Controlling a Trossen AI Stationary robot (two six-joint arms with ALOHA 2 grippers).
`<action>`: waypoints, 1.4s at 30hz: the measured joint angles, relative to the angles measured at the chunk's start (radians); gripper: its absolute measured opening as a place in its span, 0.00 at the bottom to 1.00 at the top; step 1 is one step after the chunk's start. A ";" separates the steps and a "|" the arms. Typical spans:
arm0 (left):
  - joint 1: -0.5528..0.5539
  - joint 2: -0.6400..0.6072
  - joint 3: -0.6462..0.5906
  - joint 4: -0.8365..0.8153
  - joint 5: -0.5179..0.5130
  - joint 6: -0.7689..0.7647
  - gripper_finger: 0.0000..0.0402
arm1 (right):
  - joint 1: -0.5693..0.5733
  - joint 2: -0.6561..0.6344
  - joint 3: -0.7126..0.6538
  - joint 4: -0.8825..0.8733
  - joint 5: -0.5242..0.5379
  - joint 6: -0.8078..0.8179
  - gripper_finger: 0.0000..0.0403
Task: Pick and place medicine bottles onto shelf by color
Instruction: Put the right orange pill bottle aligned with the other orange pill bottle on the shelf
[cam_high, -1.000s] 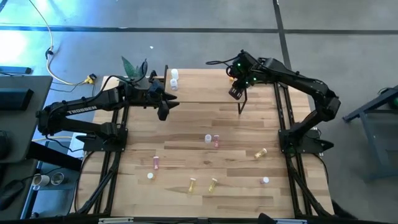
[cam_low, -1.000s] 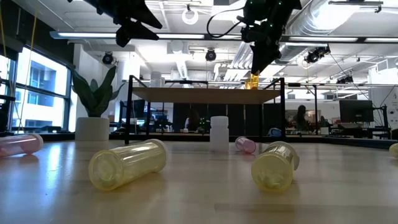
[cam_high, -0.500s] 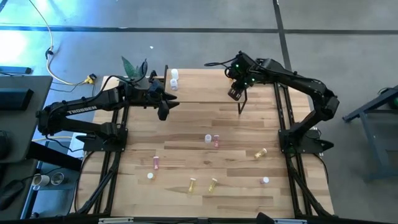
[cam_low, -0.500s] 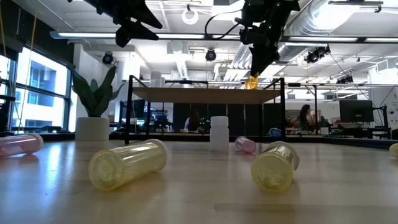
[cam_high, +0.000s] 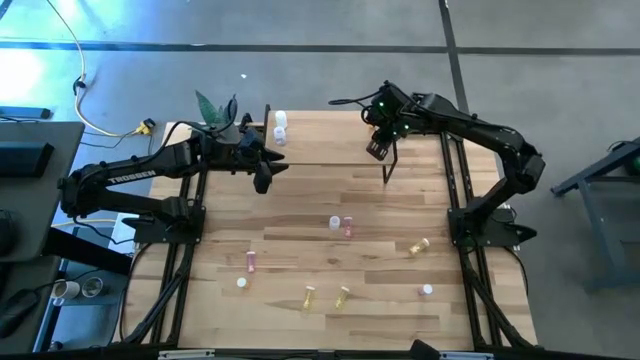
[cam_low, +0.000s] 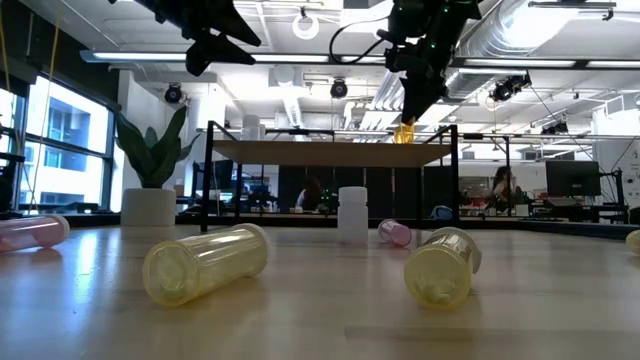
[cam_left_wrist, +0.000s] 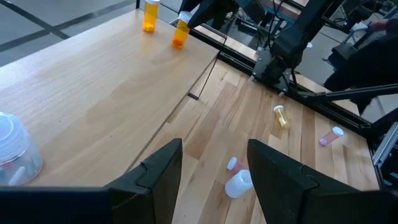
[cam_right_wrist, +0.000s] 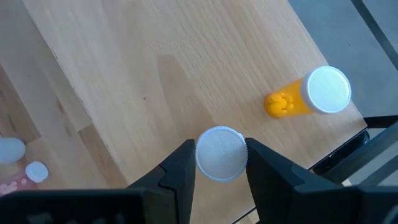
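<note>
The shelf (cam_high: 330, 140) stands at the table's far side. My right gripper (cam_high: 378, 150) hangs over its right end, shut on an orange medicine bottle (cam_left_wrist: 180, 34). A second orange bottle (cam_right_wrist: 311, 96) stands upright on the board just beside it. White bottles (cam_high: 280, 125) stand on the shelf's left end. My left gripper (cam_left_wrist: 214, 180) hovers open and empty above the shelf's near left part (cam_high: 265, 172). Several white, pink and yellow bottles lie loose on the table, such as a white one (cam_high: 335, 222) and a yellow one (cam_high: 418, 245). My right gripper pinches the orange bottle's white-capped top (cam_right_wrist: 202, 155) between its two fingers, one on each side of the cap. The fingers come from above, slanting down. The bottle is nearly upright, and its bottom (cam_left_wrist: 178, 45) appears to rest on the shelf board.
A potted plant (cam_low: 150, 160) stands at the far left corner. Two yellow bottles (cam_low: 205, 262) (cam_low: 440, 265) lie near the table's front, with pink ones (cam_high: 251, 260) among them. Black frame rails (cam_high: 470, 210) run along both table sides.
</note>
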 joint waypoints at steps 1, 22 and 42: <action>0.000 0.000 0.000 0.000 0.000 0.000 0.43 | 0.000 0.000 0.000 0.000 0.000 0.000 0.29; 0.000 0.000 0.000 0.000 0.000 0.000 0.43 | 0.000 0.002 0.000 0.013 0.042 0.007 0.38; 0.000 0.000 0.000 -0.006 0.000 0.032 0.43 | 0.000 0.001 0.089 -0.022 0.042 0.007 0.38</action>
